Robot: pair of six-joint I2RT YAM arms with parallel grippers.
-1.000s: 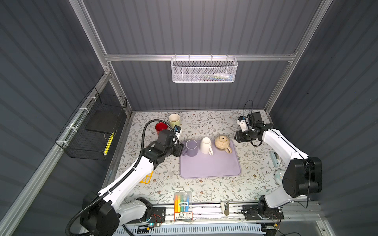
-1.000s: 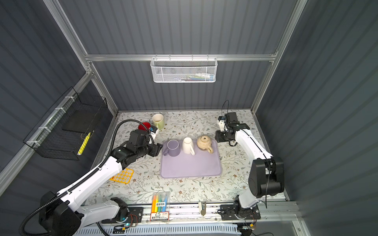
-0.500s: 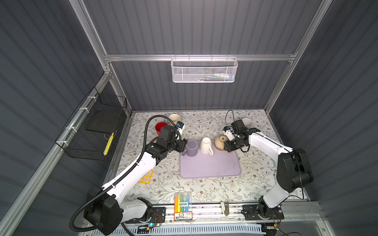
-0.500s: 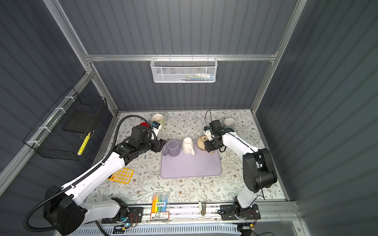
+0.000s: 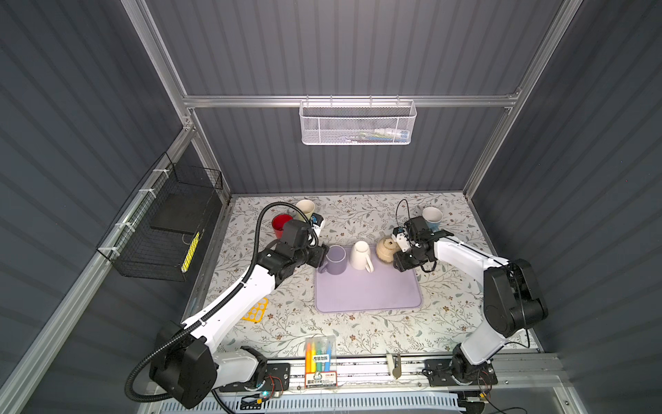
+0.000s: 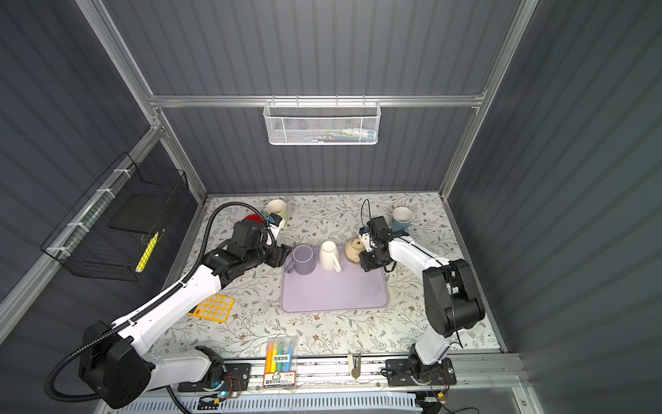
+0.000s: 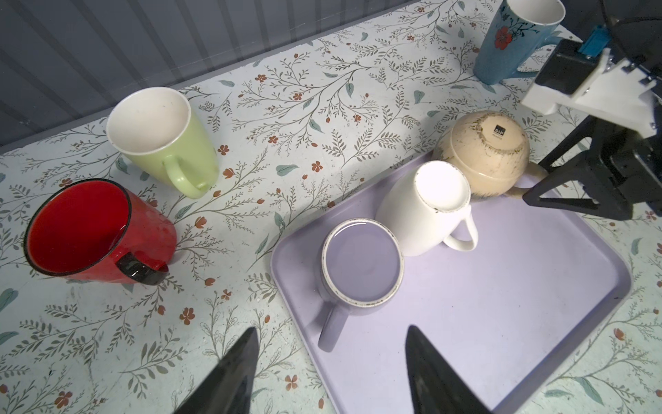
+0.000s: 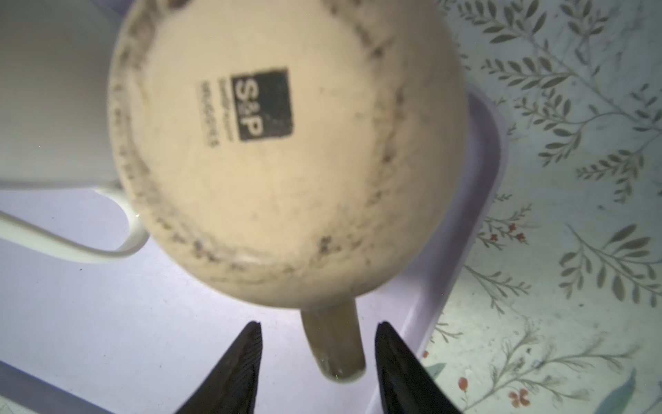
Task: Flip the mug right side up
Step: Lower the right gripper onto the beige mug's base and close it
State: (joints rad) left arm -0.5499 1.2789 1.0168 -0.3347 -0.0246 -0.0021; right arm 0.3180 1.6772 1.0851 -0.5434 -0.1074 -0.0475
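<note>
i see my right tool (image 8: 318, 324) spread astride the handle (image 8: 335, 344) of the beige mug (image 8: 286, 179), not touching it; that mug sits upside down at the tray (image 7: 501, 304) corner. my left tool (image 7: 332, 329) is spread, empty, by the purple mug (image 7: 361, 265).

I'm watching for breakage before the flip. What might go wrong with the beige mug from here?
The right gripper is open around the handle of the beige mug, and the handle lies nearer one finger; closing could twist the mug rather than grip it squarely. The white mug stands right beside it, so turning it over could knock that one. It also sits near the tray rim and might catch there.
</note>
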